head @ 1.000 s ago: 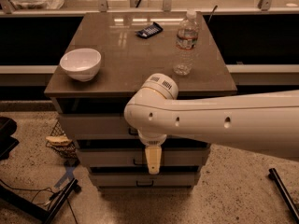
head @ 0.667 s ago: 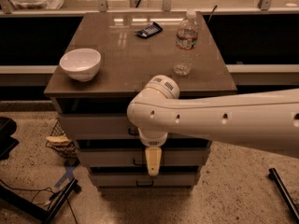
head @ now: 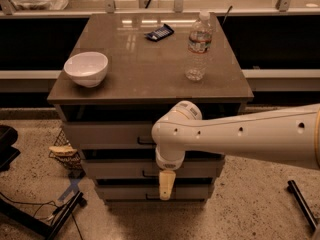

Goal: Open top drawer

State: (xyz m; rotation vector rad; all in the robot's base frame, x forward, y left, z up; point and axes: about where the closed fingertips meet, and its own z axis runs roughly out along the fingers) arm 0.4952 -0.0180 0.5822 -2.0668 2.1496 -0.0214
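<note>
The top drawer (head: 105, 134) is the pale grey front just under the brown cabinet top, with a dark gap above it. Its small black pull handle (head: 145, 141) shows only at its left end; my white arm covers the rest. The arm reaches in from the right, and its rounded wrist (head: 172, 134) sits in front of the drawer's middle. My gripper (head: 166, 185) hangs straight down from the wrist as a cream-coloured tip. It is below the top drawer, in front of the two lower drawers, and holds nothing that I can see.
On the cabinet top (head: 145, 74) stand a white bowl (head: 86, 69), a clear water bottle (head: 199, 46) and a dark flat packet (head: 159, 32). A middle drawer (head: 115, 168) and a bottom drawer (head: 125, 191) lie below. A wire basket (head: 64, 151) and cables sit on the floor at the left.
The wrist and gripper have sunk a little and shifted slightly right in front of the drawers. The drawers and tabletop objects have not moved.
</note>
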